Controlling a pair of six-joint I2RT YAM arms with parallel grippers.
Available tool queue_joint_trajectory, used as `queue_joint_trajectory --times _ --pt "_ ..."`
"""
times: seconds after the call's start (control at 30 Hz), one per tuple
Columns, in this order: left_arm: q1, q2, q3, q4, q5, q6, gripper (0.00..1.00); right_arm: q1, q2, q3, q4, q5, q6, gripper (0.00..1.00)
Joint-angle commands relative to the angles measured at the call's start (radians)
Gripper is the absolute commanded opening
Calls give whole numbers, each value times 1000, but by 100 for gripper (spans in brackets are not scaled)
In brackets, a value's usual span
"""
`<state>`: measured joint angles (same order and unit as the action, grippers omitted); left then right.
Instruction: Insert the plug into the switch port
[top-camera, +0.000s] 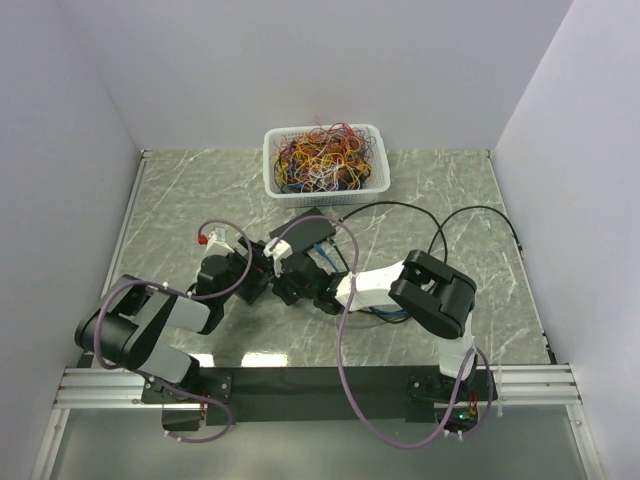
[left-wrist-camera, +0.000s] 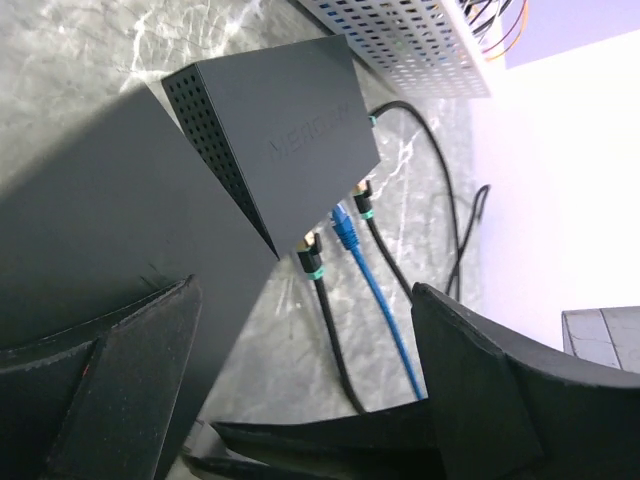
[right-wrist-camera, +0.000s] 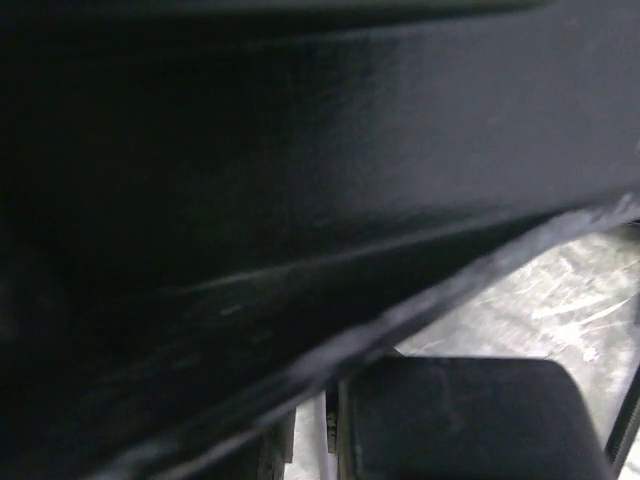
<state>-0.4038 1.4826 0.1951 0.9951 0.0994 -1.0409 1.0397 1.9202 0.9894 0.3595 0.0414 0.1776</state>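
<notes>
The dark switch box (top-camera: 306, 232) lies at mid-table; in the left wrist view (left-wrist-camera: 285, 135) it sits just beyond my fingers. A blue plug (left-wrist-camera: 345, 228) and two black gold-tipped plugs (left-wrist-camera: 310, 255) sit at its port face, their cables trailing toward me. My left gripper (left-wrist-camera: 305, 300) is open, with cables, table and a dark part of my right gripper between its fingers. My right gripper (top-camera: 305, 290) is close under the switch, against the left gripper. The right wrist view is almost filled by a dark blurred surface. Only one dark finger (right-wrist-camera: 470, 420) shows, so its state is unclear.
A white basket (top-camera: 325, 160) of tangled coloured wires stands at the back centre. Black cables (top-camera: 440, 225) loop over the table to the right of the switch. A blue cable (top-camera: 385, 315) runs under the right arm. White walls enclose the table.
</notes>
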Motion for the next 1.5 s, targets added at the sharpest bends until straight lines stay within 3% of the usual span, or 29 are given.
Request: queue_joint_trajectory --times 0.0,0.17,0.2,0.3,0.4,0.67,1.0,1.47 --pt "-84 85 -106 -288 244 -4 94 -75 -55 78 513 180 26 0" --pt "-84 104 -108 -268 246 -5 94 -76 -43 78 457 170 14 3" --pt "-84 104 -103 -269 246 -4 94 -78 -33 69 449 169 20 19" --pt "-84 100 -85 -282 243 2 94 -78 -21 25 440 172 52 49" --pt "-84 84 -71 -311 238 7 94 -75 -26 -23 434 193 74 58" --pt "-86 -80 -13 -524 165 37 94 -49 -137 -147 427 209 80 63" --pt "-82 -226 206 -815 2 120 96 25 -332 -227 368 245 92 70" --pt "-75 -458 345 -1033 -135 163 97 108 -617 -302 161 351 138 70"
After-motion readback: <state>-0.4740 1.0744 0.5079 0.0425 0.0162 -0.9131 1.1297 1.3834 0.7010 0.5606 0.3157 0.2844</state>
